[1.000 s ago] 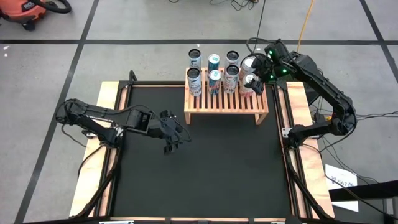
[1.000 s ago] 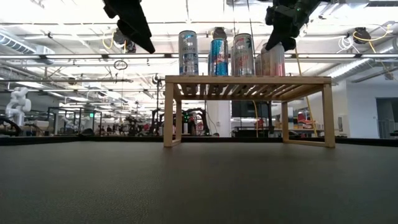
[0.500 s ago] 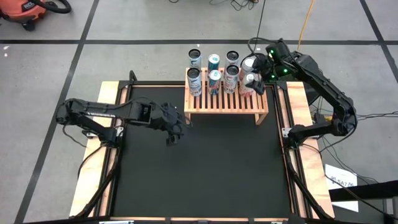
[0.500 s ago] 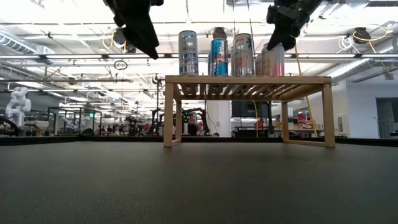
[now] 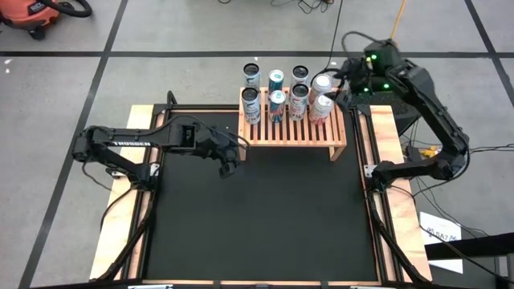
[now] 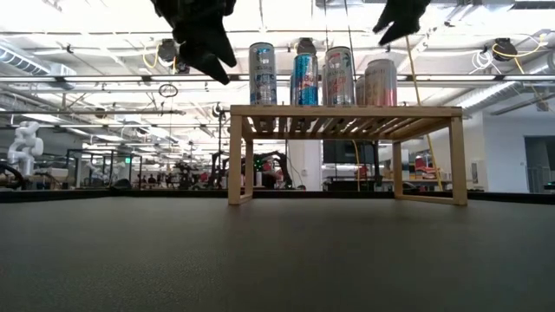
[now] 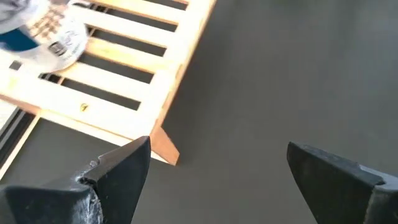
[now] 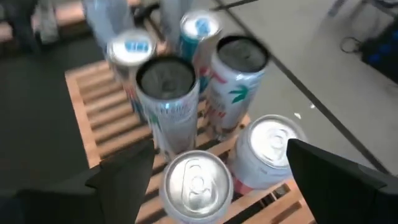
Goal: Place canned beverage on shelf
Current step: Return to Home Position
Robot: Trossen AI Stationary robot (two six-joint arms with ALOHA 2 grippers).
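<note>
Eight cans (image 5: 299, 95) are seen standing upright on the shelf (image 5: 293, 132), with long axes vertical and pull-tab tops up. They are ranged in two rows of four along the slatted top, and the shelf is set at the far edge of the black desk (image 5: 265, 217).

The right gripper (image 5: 344, 87) is held above and just beside the pair of cans at the shelf's right end, touching neither. Its fingers (image 8: 124, 174) are spread wide and nothing is held between them.

The left gripper (image 5: 231, 156) is poised in the air off the shelf's left front corner, over the desk. Its fingers (image 7: 118, 171) are likewise wide apart and empty, clear of every can.

One shelf and eight cans are counted. From desk level the cans are shown four abreast.
</note>
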